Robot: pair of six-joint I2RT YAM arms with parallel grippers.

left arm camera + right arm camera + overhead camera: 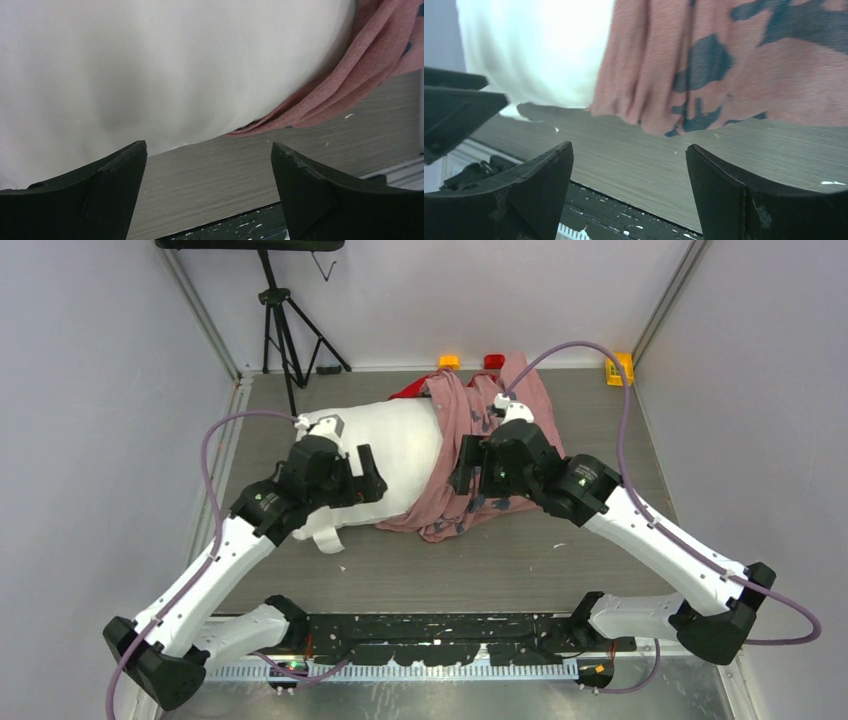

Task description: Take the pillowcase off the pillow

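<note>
Got a pillow (385, 450) lying across the middle of the bench (520, 560), left part bare white, right end buried under the pillowcase (490, 405). Seeing the pillowcase inside out, faded pink with dark blotches, bunched in folds over that right end and spilling onto the bench both toward the back wall and toward the near side, with a sliver of bright red peeking out at the back. Spotting a white tag (328, 537) sticking off the pillow's near left corner onto the bench. Finding the left claw (208, 145) spread wide with nothing between its fingers, hanging well above the pillow's bare part, facing the white bulge and the edge of the pink cloth. Same deal with the right claw (628, 145): gaping wide, holding nothing, well above the bench and facing the pillowcase's hanging folds. From above, seeing both claws pointed toward each other, left over the bare pillow, right over the pink folds. Can't tell from up there about actual contact with the fabric. Also noticing a tripod (283, 330) behind the bench at far left, plus orange (449, 362), red (494, 361) and yellow (620, 368) blocks along the back edge.
</note>
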